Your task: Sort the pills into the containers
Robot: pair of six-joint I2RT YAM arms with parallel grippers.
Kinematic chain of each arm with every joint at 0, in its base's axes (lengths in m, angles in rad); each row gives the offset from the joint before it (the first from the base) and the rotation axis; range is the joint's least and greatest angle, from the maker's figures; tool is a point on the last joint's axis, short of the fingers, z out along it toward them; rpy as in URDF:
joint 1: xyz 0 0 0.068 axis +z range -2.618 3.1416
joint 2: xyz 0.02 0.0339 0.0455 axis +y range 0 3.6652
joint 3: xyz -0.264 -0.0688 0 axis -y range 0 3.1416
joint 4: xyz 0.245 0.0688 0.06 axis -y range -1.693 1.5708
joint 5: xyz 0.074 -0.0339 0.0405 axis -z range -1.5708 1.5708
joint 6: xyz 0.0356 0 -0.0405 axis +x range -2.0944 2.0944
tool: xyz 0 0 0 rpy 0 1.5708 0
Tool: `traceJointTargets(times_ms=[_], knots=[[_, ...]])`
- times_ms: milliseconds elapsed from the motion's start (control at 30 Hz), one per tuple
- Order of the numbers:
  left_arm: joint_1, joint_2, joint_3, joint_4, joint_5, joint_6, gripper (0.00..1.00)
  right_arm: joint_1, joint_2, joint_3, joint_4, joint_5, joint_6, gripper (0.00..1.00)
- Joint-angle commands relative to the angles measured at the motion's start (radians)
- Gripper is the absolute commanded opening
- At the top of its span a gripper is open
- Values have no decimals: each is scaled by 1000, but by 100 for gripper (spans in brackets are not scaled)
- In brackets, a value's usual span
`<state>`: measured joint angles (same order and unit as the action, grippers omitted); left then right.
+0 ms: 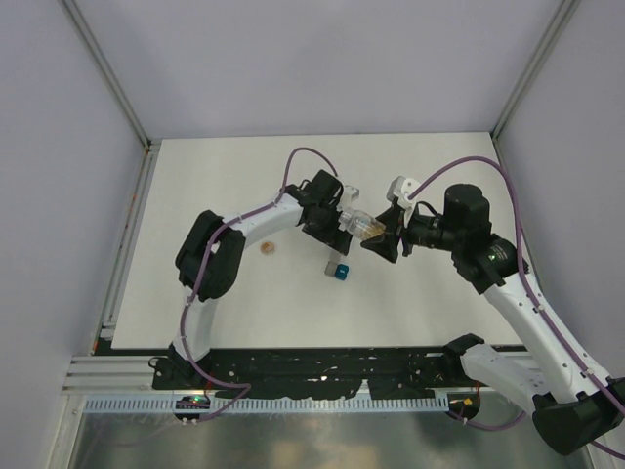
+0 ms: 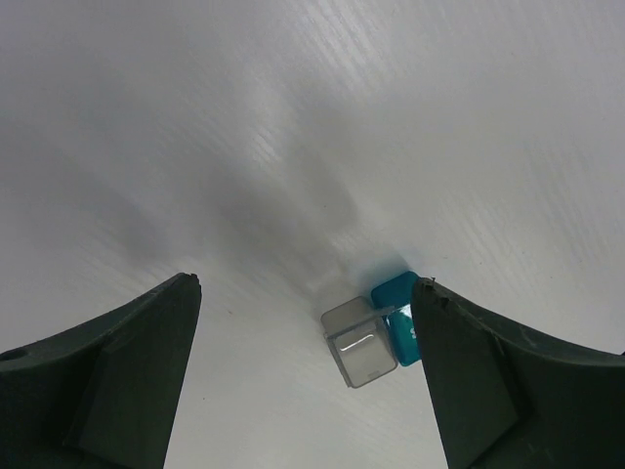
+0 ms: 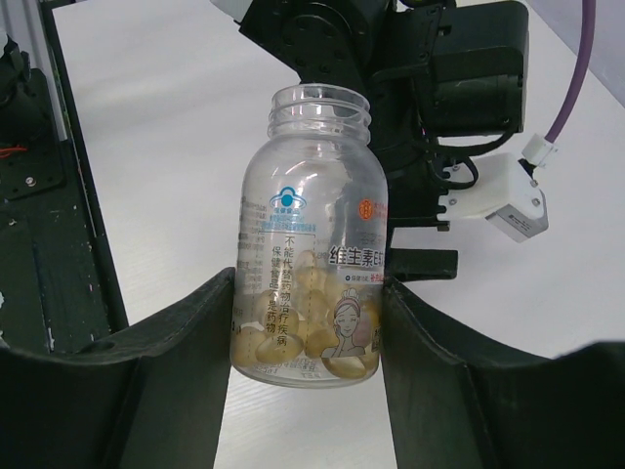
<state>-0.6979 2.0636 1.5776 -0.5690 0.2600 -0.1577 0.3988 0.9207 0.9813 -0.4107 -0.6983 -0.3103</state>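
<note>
**A:** How many containers, and where do they sit?

**B:** Two. The grey container (image 2: pixel 359 350) and the teal container (image 2: pixel 400 298) touch side by side on the tabletop (image 1: pixel 215 186), near the left hand (image 2: pixel 305 288). From the left wrist camera, one finger of that hand cuts off part of the teal one.

**A:** And the hands?

**B:** Two. The left hand stands wide open with nothing between its fingers. The right hand (image 3: pixel 311 293) is clamped on the lower body of one clear bottle (image 3: pixel 312 195). From above, the bottle lies sideways in the air between the two hands, above the tabletop.

**A:** Is the bottle capped?

**B:** No, its mouth is open.

**A:** Can you count the pills (image 3: pixel 256 342)?

**B:** No. They are yellowish and heaped in the base of the bottle. The printed label covers most of them and they overlap.

**A:** Anything else on the tabletop?

**B:** One small orange-brown disc (image 1: pixel 268 247), lying apart from the containers on the left arm's side. It may be the bottle's cap, but it is too small to tell. Whether the containers hold anything cannot be made out.
</note>
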Motion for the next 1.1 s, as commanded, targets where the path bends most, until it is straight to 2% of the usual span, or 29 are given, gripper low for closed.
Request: traceJointTargets(times_ms=[0,400,1067], knots=[[-17,26,71,-43,-50,18,91,-5,-16,-7,58,-21,11,6],[-26,47,93,-63,-151,27,92,-3,-25,-20,58,-27,8,6],[-25,-16,30,-60,-191,50,93,-5,-34,-30,58,-29,7,6]])
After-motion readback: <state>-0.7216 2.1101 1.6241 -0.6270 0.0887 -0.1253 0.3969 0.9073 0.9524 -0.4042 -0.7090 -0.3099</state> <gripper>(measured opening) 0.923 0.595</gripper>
